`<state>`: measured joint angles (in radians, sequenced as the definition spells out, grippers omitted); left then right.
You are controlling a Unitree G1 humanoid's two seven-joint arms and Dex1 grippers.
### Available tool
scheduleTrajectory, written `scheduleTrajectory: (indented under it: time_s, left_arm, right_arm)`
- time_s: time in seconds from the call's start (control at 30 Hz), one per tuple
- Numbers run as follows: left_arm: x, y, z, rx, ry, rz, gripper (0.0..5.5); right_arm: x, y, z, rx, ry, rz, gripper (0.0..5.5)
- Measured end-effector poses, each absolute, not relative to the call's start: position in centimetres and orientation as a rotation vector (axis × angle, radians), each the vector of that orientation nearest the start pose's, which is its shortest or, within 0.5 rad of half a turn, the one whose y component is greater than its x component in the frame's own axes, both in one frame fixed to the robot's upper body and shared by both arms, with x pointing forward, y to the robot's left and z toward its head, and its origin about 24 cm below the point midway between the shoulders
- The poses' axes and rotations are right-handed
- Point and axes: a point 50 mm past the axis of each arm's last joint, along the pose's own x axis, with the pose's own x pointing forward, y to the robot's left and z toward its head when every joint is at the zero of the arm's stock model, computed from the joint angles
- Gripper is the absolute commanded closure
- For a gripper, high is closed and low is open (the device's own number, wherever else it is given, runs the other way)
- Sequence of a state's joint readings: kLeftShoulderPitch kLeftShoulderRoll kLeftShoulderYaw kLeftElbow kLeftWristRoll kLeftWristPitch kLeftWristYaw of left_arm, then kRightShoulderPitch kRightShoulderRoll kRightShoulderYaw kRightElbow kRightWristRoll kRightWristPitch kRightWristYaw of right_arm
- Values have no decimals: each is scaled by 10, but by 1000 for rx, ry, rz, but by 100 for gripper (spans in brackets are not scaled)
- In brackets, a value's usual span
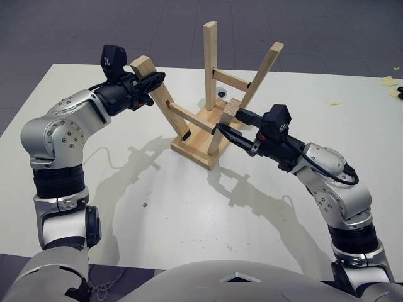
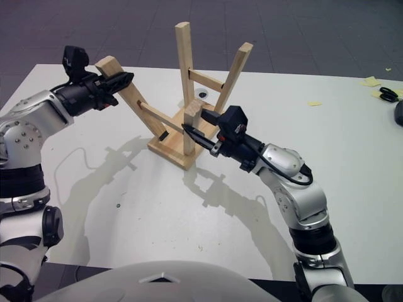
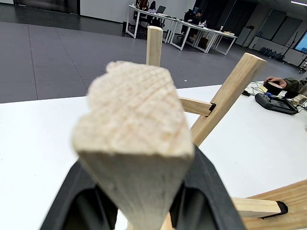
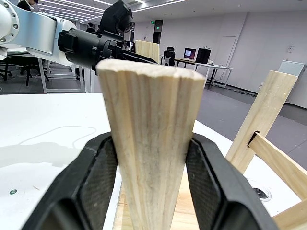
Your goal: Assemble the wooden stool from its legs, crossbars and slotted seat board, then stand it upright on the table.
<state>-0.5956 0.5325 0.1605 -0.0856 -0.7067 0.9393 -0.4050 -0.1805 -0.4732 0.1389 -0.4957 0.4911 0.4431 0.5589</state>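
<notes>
The stool [image 1: 192,117] stands upside down mid-table [image 1: 189,214], seat [image 1: 195,143] flat, with the left gripper [image 1: 154,80] clamped on the left leg [image 1: 169,104] and the right gripper [image 1: 223,129] clamped on the near leg [image 1: 217,145]; the seat's slots can't be made out.

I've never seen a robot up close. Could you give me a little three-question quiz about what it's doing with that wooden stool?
1. True or false: the right gripper hangs open, clear of the stool.
2. The left gripper is shut on: A the left leg's upper end; B a screwdriver; C nothing.
3. Fill in: the stool is upside down, with its seat board resting on the ____.

Key
1. False: it is shut on the front leg.
2. A.
3. table.
</notes>
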Motion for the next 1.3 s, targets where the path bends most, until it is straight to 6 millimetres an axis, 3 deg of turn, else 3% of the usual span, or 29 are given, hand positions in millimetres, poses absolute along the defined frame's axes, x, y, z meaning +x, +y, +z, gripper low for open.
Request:
scheduleTrajectory:
  time_s: [0.67,1.03,1.3]
  left_arm:
    - [309,174,183,-78,139,-602,446]
    - [299,172,166,-45,87,-561,444]
    - [301,169,144,-114,96,-517,444]
  right_arm:
    - [240,-116,152,-88,-67,958,343]
    - [243,-119,154,-88,33,971,343]
    - [245,-121,153,-90,66,949,343]
